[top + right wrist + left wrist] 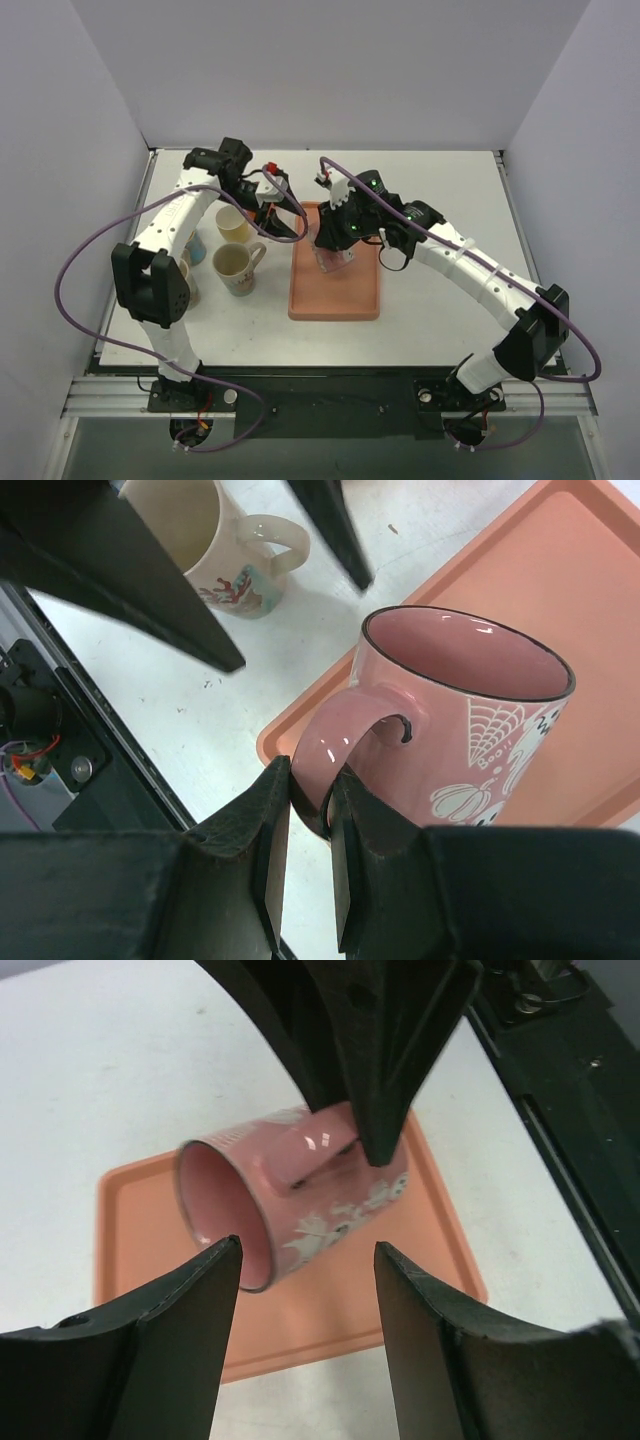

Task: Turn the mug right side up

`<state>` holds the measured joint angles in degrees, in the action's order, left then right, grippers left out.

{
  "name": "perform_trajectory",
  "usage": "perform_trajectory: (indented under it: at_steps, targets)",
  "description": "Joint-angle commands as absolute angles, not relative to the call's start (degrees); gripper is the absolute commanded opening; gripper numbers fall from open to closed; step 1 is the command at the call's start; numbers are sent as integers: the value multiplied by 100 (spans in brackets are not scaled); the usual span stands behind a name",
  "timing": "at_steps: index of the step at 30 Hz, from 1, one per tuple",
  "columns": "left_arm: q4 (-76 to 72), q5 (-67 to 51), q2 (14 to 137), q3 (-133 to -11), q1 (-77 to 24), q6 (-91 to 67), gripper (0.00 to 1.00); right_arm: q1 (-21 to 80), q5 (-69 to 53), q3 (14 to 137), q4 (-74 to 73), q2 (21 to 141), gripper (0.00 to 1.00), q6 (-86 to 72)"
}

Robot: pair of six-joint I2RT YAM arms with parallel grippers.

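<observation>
Right pincer (310,785) pinching pink mug (470,700) handle (340,730), left pincer (308,1255) wide apart, seemingly empty

The whole worktop (440,320) is seen from high above and behind the arm bases (180,395), facing down. The left wrist view is taken close by, past the left tool (307,1250), down at the pink mug (300,1190) and orange tray (130,1220). The right wrist view is even closer. Mug and tray are shared by all three.

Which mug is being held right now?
The pink mug, gripped by its handle in the right gripper; the cream mugs stand upright beside the tray.
</observation>
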<state>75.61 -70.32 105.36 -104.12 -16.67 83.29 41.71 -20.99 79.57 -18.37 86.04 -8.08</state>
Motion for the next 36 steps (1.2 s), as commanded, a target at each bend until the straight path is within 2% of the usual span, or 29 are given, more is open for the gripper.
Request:
perform_trajectory:
  at_steps: [1,3,5,9,17,23,29,31,32,33,35,36]
  targets:
    - [9140,-7259,10502,-9941,-1890,8623,66,4210,-2118,8261,-1336,8165,0,-633]
    - [9141,-7418,10730,-10193,-1898,8343,69,4271,-2101,8314,-1371,8182,0,-615]
    - [9158,-7549,10889,-10449,-1898,8166,80,4306,-2074,8332,-1371,8183,0,-589]
    - [9158,-7760,11013,-10626,-1881,8069,84,4324,-2022,8279,-1389,8165,0,-571]
    - [9158,-7656,11073,-10784,-1687,8008,85,4324,-1925,8138,-1327,8165,0,-589]
    - [9158,-7497,11215,-10652,-2161,8095,85,4333,-1960,8279,-1310,8235,0,-580]
    - [9158,-7541,11540,-10863,-2127,7884,83,4342,-1934,8227,-1309,8218,0,-571]
    - [9158,-7488,11505,-10785,-2197,7849,73,4333,-1925,8192,-1301,8183,0,-545]
    - [9158,-7471,11461,-10775,-2249,7814,57,4333,-1916,8183,-1275,8200,0,-545]
    - [9158,-7453,11470,-10741,-2285,7761,47,4333,-1899,8148,-1266,8200,0,-528]
    - [9132,-7444,11409,-10679,-2320,7708,1,4333,-1890,8130,-1239,8174,0,-510]
    - [9132,-7444,11382,-10670,-2320,7708,0,4333,-1881,8121,-1248,8165,0,-501]
